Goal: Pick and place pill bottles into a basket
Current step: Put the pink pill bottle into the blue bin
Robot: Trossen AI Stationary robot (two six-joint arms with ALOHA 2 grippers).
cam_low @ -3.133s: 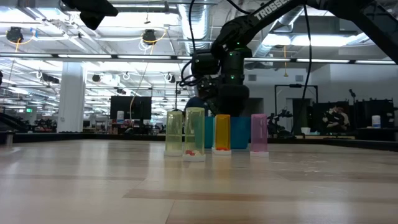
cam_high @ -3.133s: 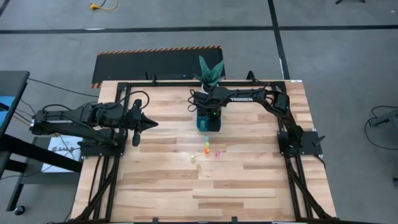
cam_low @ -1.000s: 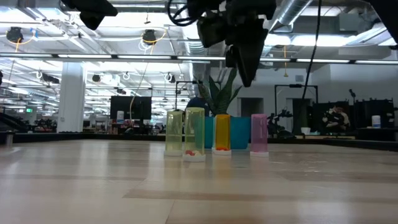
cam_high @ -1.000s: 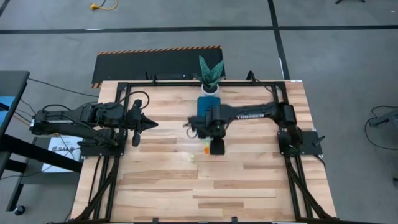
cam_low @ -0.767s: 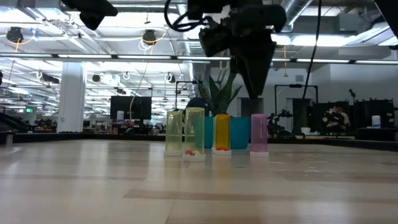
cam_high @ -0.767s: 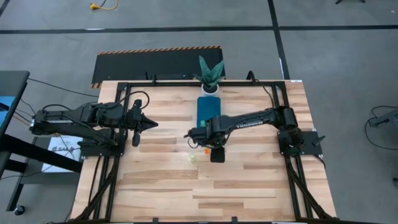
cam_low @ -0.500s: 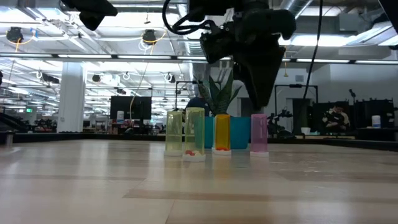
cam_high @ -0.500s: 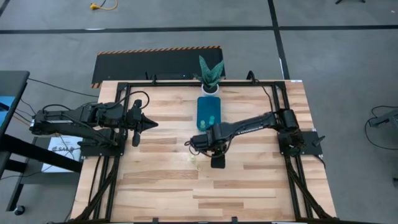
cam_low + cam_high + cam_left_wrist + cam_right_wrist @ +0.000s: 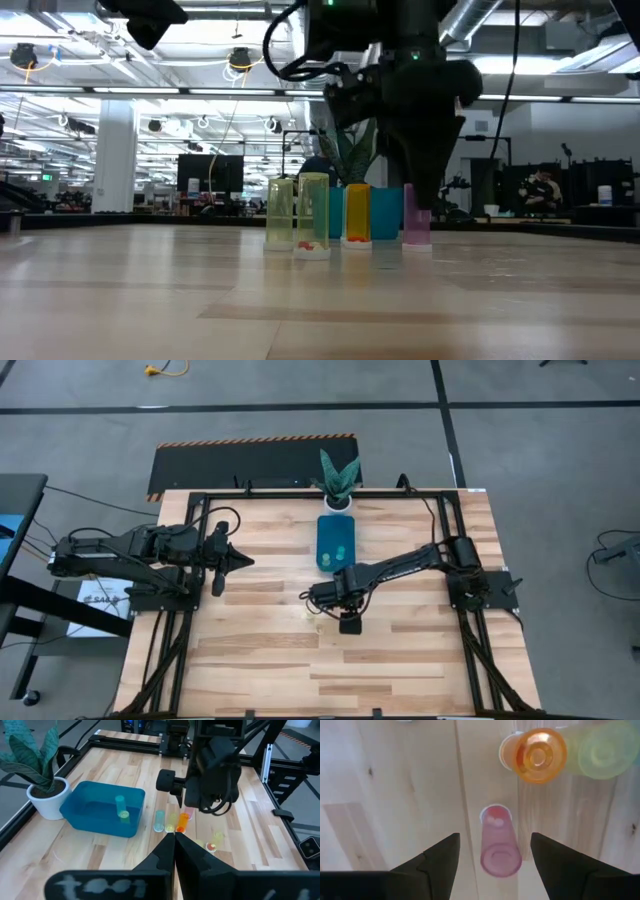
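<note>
Right gripper [image 9: 492, 852] hangs spread, straddling upright pink bottle [image 9: 499, 842].

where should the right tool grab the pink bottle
Grip the pink bottle across its round side wall, coming straight down from above. It stands upright and apart from the orange bottle, with bare table on both flanks. The right tool already hangs over it, open, one finger on each side.
</note>
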